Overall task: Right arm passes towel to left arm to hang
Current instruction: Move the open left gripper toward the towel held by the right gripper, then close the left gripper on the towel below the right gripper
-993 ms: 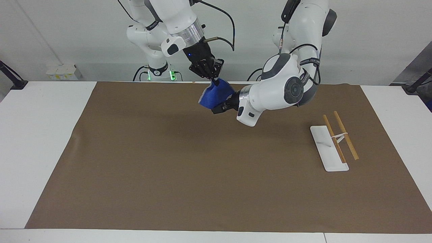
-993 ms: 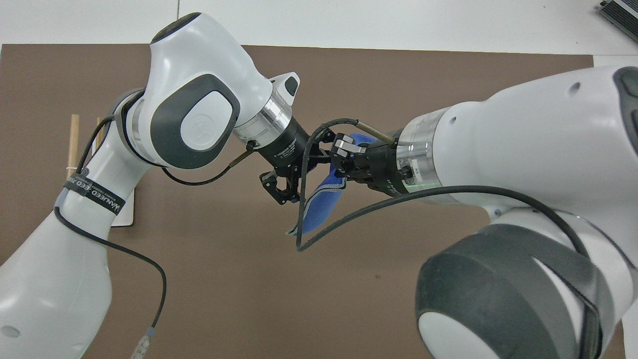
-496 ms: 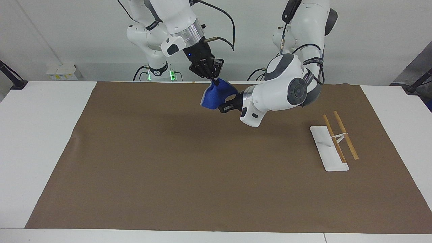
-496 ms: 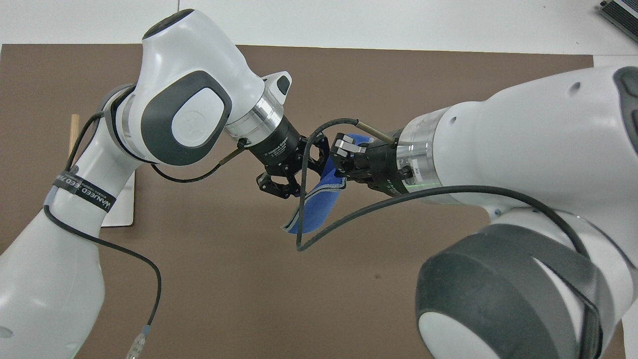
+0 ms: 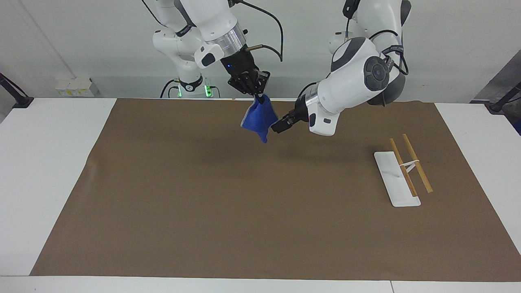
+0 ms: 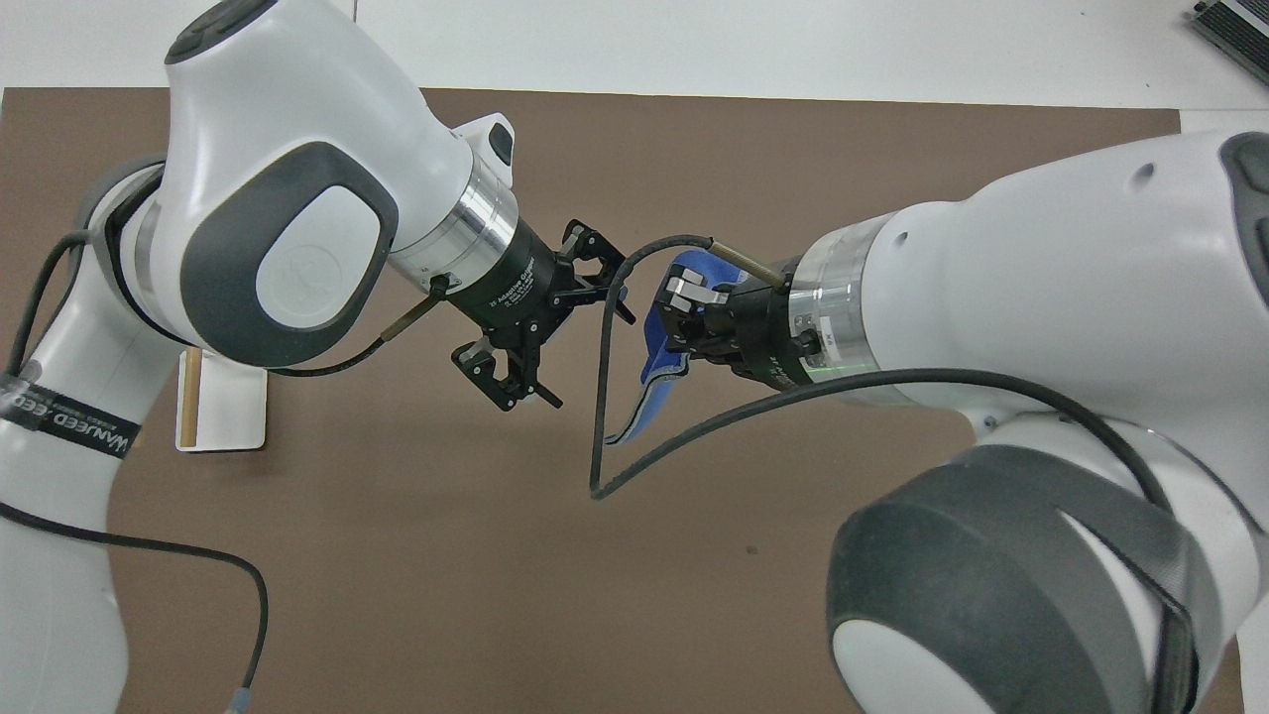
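The right gripper (image 5: 258, 97) hangs in the air over the brown mat (image 5: 203, 203), above the middle of it, and its fingertips are pinched tight on the top corner of the blue towel (image 5: 256, 118). The towel dangles straight down from that one pinch, bunched and folded, its lowest corner well clear of the mat; from overhead it shows as a narrow blue strip with a grey edge (image 6: 654, 367) under the right gripper (image 6: 679, 307). Just beside the cloth, toward the left arm's end of the table, the left gripper (image 5: 279, 126) is also in the air, pointing slantwise down at the towel's lower part. Its fingers are spread wide, plain to see from overhead (image 6: 550, 337), and they grip nothing; a small gap separates them from the towel, though in the facing view the tip looks very close to the blue fabric. Farther toward the left arm's end, a small rack (image 5: 403, 171) lies on the mat: a white flat base (image 5: 390, 175) with two thin wooden rods (image 5: 417, 162) over it. The mat covers most of the white table (image 5: 40, 162).
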`<state>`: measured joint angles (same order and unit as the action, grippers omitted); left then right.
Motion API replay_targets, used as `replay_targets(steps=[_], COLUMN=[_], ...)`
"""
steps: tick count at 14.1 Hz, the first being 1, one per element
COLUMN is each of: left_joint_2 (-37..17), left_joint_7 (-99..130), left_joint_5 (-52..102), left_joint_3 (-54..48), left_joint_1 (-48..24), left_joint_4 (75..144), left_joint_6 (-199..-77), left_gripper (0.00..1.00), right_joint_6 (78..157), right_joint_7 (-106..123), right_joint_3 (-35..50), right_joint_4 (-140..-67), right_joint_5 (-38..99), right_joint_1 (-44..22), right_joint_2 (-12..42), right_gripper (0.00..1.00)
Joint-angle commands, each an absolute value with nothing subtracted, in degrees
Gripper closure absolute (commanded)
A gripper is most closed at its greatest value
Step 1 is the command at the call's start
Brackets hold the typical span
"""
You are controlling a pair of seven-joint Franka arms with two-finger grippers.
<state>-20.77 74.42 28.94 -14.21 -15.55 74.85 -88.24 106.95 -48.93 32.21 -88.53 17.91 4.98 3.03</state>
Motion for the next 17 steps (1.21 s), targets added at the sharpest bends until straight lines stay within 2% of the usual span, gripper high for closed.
replay_targets(steps=[1,3,6,8,17], left_joint_2=[-15.3,-10.7,-0.9,2.4,5.5], left_joint_7=[80.7,84.5,86.0,86.6,111.6], left_joint_5=[28.4,28.6,31.4,33.3,33.5], left_joint_3=[-13.7,-13.8,-13.9,-13.9,-14.1], left_joint_1=[-16.1,-16.2,-15.6,-15.4,-19.9], left_joint_4=[83.4,90.3,103.7,107.3,115.6], left_joint_6=[-92.9,-99.4,-108.7,-109.2,-128.0], left_gripper=[0.0,0.0,0.0,0.0,0.0], right_joint_6=[108.1,108.0,107.7,107.3,107.2], right_joint_7=[-49.6,-49.5,-48.6,-46.7,-46.2], right_joint_3=[32.7,32.7,32.7,32.7,32.7], right_joint_4=[-89.2,-89.2,-89.3,-89.5,-89.8], right_joint_5=[20.2,20.3,20.2,20.2,20.1], right_joint_1=[5.9,5.9,6.0,6.0,5.9], right_joint_2=[2.9,2.8,2.8,2.7,2.6], right_gripper=[1.0,1.0,1.0,1.0,1.0])
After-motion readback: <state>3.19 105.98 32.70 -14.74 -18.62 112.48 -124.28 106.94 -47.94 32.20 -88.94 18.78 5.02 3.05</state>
